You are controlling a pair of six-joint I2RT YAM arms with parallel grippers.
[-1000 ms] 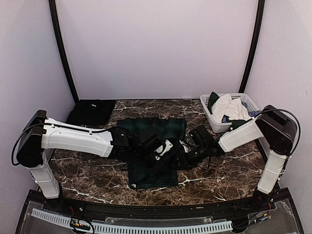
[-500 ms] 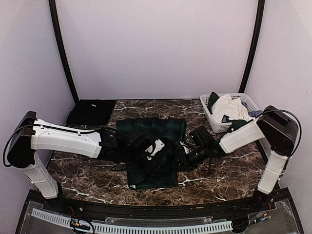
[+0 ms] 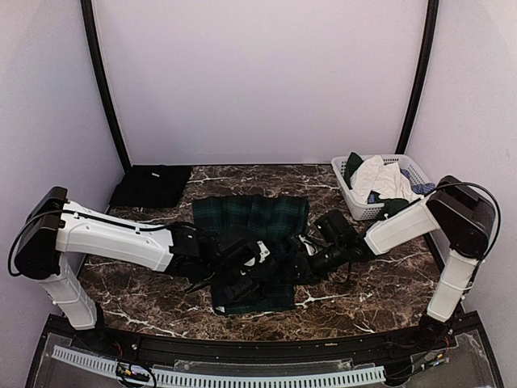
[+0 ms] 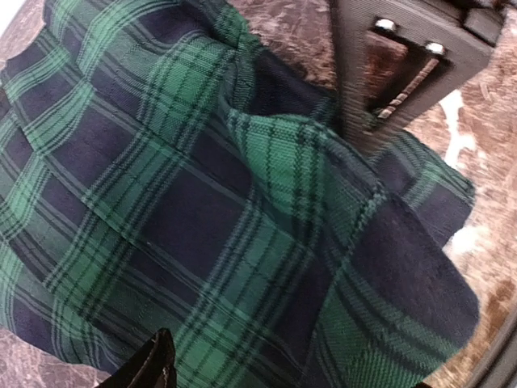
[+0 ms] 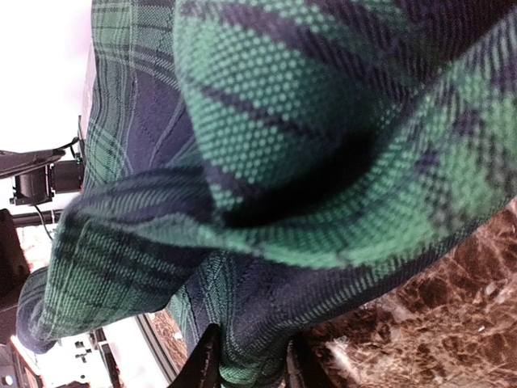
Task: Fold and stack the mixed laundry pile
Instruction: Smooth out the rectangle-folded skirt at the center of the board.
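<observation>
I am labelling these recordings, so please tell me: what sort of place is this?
Probably a robot test booth, not a home: plain pale walls enclose a marble-patterned table, and the left arm and right arm, mounted at its near edge, work on a tartan skirt.

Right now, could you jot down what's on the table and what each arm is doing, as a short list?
surface: marble table
middle: tartan skirt, lying on the table, bunched in places
left tool: open, over the skirt
right tool: shut on a fold of the skirt
far left corner: black cloth, lying flat
far right: white basket with clothes inside
</observation>
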